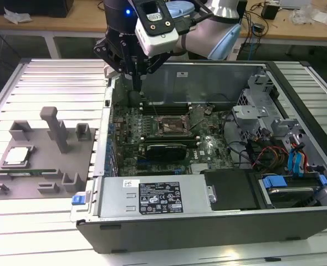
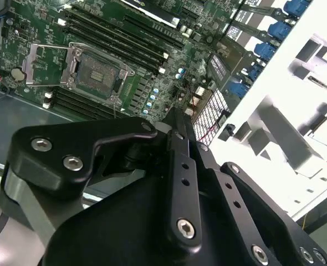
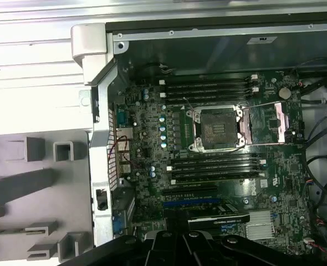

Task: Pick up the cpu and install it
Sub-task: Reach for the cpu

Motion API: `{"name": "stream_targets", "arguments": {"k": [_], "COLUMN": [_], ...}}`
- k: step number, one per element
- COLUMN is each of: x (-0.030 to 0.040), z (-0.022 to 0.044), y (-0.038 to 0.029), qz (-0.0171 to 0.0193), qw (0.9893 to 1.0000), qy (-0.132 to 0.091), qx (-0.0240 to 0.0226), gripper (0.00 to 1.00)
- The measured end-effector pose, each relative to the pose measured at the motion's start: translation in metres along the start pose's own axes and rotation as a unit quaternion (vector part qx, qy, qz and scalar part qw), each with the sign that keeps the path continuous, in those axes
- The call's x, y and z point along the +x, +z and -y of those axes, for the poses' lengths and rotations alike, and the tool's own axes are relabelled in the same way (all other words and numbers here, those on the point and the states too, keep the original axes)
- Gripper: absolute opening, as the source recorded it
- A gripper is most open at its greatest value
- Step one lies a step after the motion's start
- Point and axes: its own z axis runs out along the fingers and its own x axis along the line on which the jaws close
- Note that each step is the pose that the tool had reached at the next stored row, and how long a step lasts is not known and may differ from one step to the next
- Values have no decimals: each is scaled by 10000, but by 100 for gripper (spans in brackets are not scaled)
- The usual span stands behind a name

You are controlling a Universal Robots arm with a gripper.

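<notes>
WORKSHOP: A robot arm's end effector [image 1: 137, 84] hung over the far side of an open computer case [image 1: 208, 231], toward the exterior view's left. Its fingers were drawn together with nothing between them. The case stood on a slatted bench [image 1: 47, 72]. The cpu [image 1: 16, 157] lay flat in a recess of a grey fixture tray [image 1: 41, 160] on the exterior view's left, outside the case and well apart from the end effector. A long memory stick [image 1: 22, 172] lay just beside it on the near side. On the motherboard [image 3: 285, 188], the socket [image 3: 216, 129] stood open and empty in the first wrist view, its metal frame lying to one side. The chip looked light, stiff and thin, with a smooth metal top likely to slip under a loose hold. Its underside contacts and the socket's pins were probably fragile. Two opposite pale edges seemed the safest place to take hold, keeping the chip level and clear of the tray's walls.
</notes>
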Motion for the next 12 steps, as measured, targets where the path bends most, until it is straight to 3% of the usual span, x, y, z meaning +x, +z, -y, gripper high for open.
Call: {"name": "stream_targets", "arguments": {"k": [3, 9, 12], "x": [21, 211, 261], "z": [2, 16, 20], "y": [-1, -6, -6], "qz": [0, 2, 3], "qw": [10000, 10000, 10000], "qy": [0, 0, 0], "qx": [1, 0, 0], "gripper": [11, 11, 11]}}
